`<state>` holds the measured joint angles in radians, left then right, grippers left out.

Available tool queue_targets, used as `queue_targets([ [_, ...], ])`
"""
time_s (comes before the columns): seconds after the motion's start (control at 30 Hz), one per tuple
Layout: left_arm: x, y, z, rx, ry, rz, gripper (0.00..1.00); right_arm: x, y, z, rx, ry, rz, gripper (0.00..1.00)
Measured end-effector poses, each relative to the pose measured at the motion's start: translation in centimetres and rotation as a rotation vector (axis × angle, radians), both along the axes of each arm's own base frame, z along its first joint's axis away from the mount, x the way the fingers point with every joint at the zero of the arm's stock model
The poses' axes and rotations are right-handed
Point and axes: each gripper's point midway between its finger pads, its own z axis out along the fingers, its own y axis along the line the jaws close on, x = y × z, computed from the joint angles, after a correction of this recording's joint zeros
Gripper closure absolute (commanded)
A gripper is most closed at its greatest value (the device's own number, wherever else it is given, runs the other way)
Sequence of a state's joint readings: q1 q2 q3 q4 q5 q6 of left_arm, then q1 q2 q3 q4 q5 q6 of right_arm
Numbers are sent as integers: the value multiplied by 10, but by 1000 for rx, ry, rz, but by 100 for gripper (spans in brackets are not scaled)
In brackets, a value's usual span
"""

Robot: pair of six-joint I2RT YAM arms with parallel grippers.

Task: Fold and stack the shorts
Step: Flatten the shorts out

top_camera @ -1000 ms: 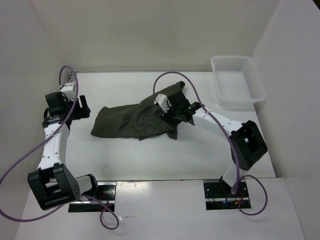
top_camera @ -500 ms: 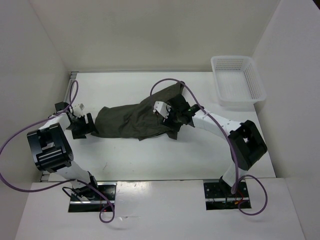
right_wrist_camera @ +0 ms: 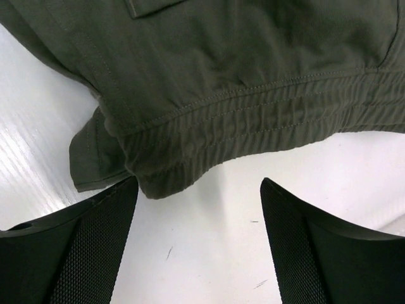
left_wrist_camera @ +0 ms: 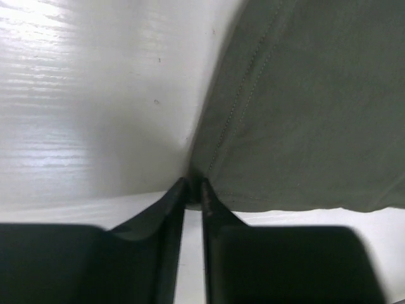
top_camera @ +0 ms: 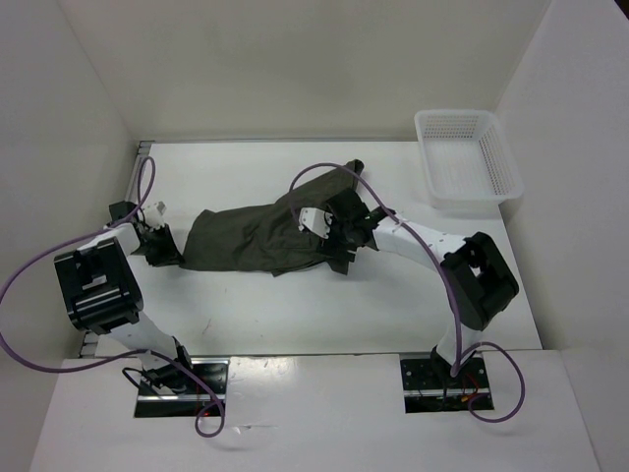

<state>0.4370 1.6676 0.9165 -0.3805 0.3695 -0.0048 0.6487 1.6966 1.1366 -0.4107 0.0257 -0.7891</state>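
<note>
The dark olive shorts (top_camera: 260, 234) lie spread across the middle of the white table (top_camera: 295, 305), with one end running back toward the far right. My left gripper (top_camera: 173, 252) sits low at their left edge. In the left wrist view its jaws (left_wrist_camera: 194, 190) are pinched on the corner of the stitched hem (left_wrist_camera: 291, 101). My right gripper (top_camera: 339, 246) hovers over the right end of the shorts. In the right wrist view it (right_wrist_camera: 199, 190) stands wide open just short of the ribbed waistband (right_wrist_camera: 253, 120), with only bare table between its fingers.
A white mesh basket (top_camera: 467, 157) stands at the back right corner. White walls close in the table on the left, back and right. Purple cables loop from both arms over the table.
My left gripper slid up to the left hem of the shorts and closed on its corner. My right gripper's jaws spread a little wider beside the waistband.
</note>
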Motion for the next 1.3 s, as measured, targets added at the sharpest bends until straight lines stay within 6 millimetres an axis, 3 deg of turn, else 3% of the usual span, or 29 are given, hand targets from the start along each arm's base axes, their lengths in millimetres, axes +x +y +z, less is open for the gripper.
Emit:
queue_targets([
  [0.13, 1, -2, -1, -8, -8, -6, 96, -4, 5, 0, -18, -9, 42, 17],
  [0.3, 2, -4, 1, -21, -16, -11, 100, -12, 18, -2, -46, -27, 129, 21],
  [0.43, 3, -6, 5, -26, -27, -15, 100, -26, 18, -23, -83, 1, 166, 32],
  [0.53, 3, -5, 11, -25, -43, -14, 100, -25, 17, -37, -108, 7, 163, 48],
  [0.57, 3, -5, 14, -23, -50, -13, 100, -24, 17, -39, -111, 6, 157, 60],
  [0.63, 3, -4, 20, -25, -64, -10, 100, -19, 17, -41, -112, -10, 147, 72],
  [0.67, 3, -5, 23, -26, -73, -12, 100, -17, 17, -41, -109, -14, 139, 85],
  [0.73, 4, -7, 28, -39, -90, -18, 100, -14, 19, -40, -102, -30, 132, 96],
  [1.0, 5, -18, 52, -74, -154, -48, 100, -4, 19, -31, -114, -70, 123, 100],
  [1.07, 6, -20, 67, -80, -171, -54, 100, 0, 21, -19, -120, -77, 121, 100],
  [1.17, 26, -18, 117, -64, -284, -81, 100, 19, 34, 31, -80, -136, 105, 100],
  [1.3, 43, -20, 214, -11, -525, -146, 100, 36, 45, 142, 61, -328, 75, 100],
])
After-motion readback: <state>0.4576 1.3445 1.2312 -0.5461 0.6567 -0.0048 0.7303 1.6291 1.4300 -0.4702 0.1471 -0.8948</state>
